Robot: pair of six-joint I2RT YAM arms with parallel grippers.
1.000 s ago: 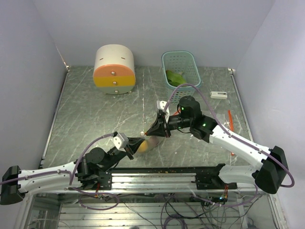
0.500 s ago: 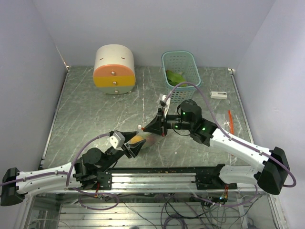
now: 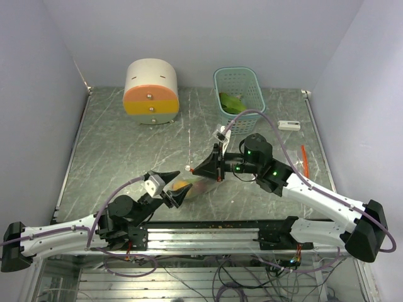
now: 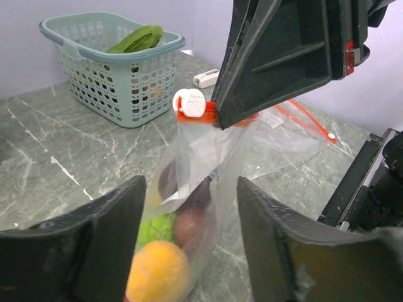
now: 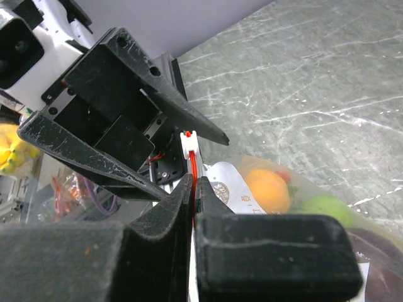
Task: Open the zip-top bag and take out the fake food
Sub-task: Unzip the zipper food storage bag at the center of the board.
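Right end effector (image 3: 196, 170) pinches bag (image 4: 203, 165) top (red zip strip (image 4: 196, 116)); left end effector (image 3: 175, 186) wide, facing bag; food (image 4: 157, 274) inside.

Robot manipulation lab, test cell. Evidence: left arm (image 3: 56, 234) and right arm (image 3: 321, 198) bolted to aluminium rail (image 3: 214, 231) at near edge of grey marble-pattern table (image 3: 126, 151). Plain pale walls (image 3: 201, 38) box in three sides. Loose cables (image 3: 239, 277) hang under rail. Staged props: drawer box (image 3: 151, 92), plastic basket (image 3: 238, 70), zip-top bag (image 4: 201, 157) of fake food (image 4: 157, 274).
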